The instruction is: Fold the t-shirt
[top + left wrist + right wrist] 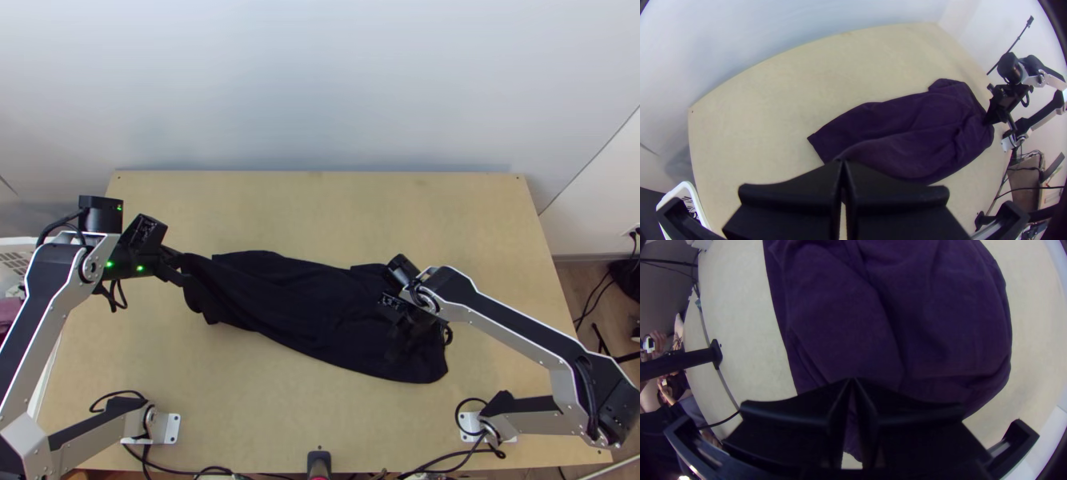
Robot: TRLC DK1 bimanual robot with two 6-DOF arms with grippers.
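Observation:
At the left end of the dark t-shirt (pixel 312 300), my left gripper (pixel 181 276) is shut on an edge and holds it up. The shirt lies lengthwise across the table, bunched in a long strip with loose folds. Over its wider right part is my right gripper (pixel 402 342), pointing down. In the left wrist view, the left gripper (pixel 843 163) has its fingers together over the purple-looking shirt (pixel 907 133). In the right wrist view, creases in the shirt (pixel 844 320) run toward the right gripper (pixel 854 381), whose fingertips are together over the cloth.
The light wooden table (pixel 320 208) shows bare behind the shirt and in front of it. A white basket (pixel 18 260) stands beyond the left edge. Cables run along the near edge around a black post (pixel 318 462). Parts of people show at the right wrist view's edge.

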